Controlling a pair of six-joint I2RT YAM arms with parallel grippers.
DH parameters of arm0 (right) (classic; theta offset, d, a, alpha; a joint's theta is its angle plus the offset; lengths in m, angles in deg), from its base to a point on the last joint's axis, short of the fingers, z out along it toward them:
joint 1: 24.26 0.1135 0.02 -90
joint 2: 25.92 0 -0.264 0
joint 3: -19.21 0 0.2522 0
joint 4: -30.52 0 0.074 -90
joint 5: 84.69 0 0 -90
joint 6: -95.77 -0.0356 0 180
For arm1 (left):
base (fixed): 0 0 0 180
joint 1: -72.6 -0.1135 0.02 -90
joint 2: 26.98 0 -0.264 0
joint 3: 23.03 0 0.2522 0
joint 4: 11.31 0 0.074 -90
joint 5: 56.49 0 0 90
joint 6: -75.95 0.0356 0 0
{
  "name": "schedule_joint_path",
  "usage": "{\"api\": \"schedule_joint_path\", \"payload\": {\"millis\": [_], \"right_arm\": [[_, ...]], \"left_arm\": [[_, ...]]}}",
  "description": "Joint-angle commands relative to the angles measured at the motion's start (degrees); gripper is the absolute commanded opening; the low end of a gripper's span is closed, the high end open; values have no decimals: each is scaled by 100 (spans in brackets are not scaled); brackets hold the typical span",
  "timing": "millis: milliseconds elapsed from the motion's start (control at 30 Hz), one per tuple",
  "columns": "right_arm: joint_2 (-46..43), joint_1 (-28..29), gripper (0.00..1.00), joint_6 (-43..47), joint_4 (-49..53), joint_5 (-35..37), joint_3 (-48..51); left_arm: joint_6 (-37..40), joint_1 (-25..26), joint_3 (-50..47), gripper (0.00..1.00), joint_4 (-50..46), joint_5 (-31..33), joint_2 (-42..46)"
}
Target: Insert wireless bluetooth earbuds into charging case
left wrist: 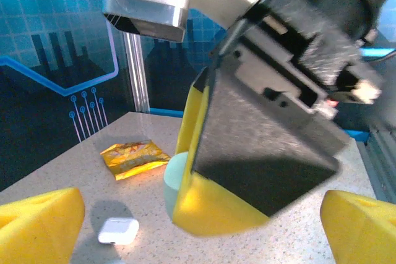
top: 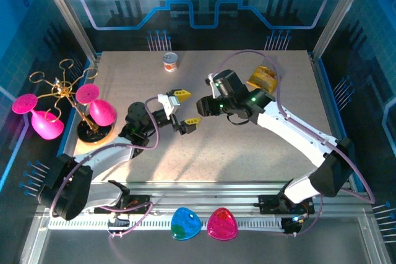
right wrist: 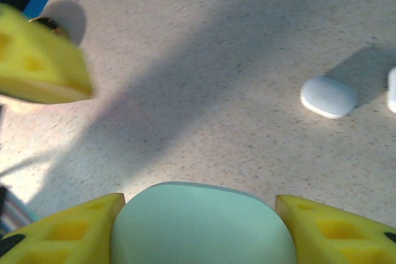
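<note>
My right gripper (right wrist: 201, 230) is shut on a pale green rounded charging case (right wrist: 201, 224), held well above the table. My left gripper (left wrist: 198, 230) stands wide open around it, one yellow finger (left wrist: 37, 221) on each side, touching nothing. From above, the left gripper (top: 187, 108) and right gripper (top: 201, 104) meet nose to nose at the table's middle. A closed white case (left wrist: 117, 230) lies on the table beside them, and it shows as the white case (right wrist: 328, 96) in the right wrist view. The earbuds are out of view.
A gold foil packet (top: 263, 78) lies at the back right and a small can (top: 170, 61) at the back middle. A gold rack with pink glasses (top: 93, 109) stands at the left. Blue (top: 185, 224) and pink (top: 221, 224) shells sit on the near rail.
</note>
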Motion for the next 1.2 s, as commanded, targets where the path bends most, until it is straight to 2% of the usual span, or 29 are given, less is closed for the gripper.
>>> {"api": "schedule_joint_path", "payload": {"millis": [0, 200, 367, 667, 833, 933, 1000, 1167], "right_arm": [[-248, -308, 48, -148, -463, 267, 464], [-145, -662, 48, -391, -1111, 586, 1372], [324, -728, 48, -440, -1572, 1014, 1839], [1363, -735, 48, -597, -2125, 1168, 2161], [1703, -742, 51, -609, -2109, 1173, 2101], [1586, -744, 59, -596, -2101, 1218, 2113], [1397, -742, 71, -540, -2064, 1279, 2117], [661, -768, 93, -235, -2174, 1504, 2268]], "left_arm": [[71, 30, -227, 99, -540, -148, 232], [425, 97, -699, 99, -1346, 373, 337], [860, 259, -610, 99, -1896, 721, 178], [1139, 418, -453, 99, -2132, 828, -94], [1260, 410, -415, 99, -2243, 726, -108], [1267, 410, -378, 99, -2299, 689, -125], [1235, 417, -361, 99, -2282, 727, -129], [977, 350, -422, 99, -1899, 1118, -129]]}}
